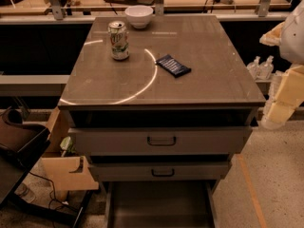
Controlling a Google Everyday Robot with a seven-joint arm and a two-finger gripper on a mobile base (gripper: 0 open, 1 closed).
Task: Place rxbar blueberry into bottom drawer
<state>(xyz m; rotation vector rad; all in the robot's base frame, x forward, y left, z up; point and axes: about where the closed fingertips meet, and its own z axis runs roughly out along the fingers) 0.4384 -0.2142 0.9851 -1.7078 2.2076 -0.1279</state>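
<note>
The rxbar blueberry (173, 65), a flat dark navy bar with pale print, lies on the cabinet's brown top, right of centre. The bottom drawer (159, 205) is pulled out below the two upper drawers and shows a dark inside. My gripper (275, 113) hangs at the right edge of the camera view, beside the cabinet's front right corner, well away from the bar and holding nothing that I can see.
A green-white soda can (118, 40) stands on the top at the left. A white bowl (139, 16) sits at the back edge. The two upper drawers (161, 140) have dark handles. Cardboard (64, 172) and cables lie on the floor to the left.
</note>
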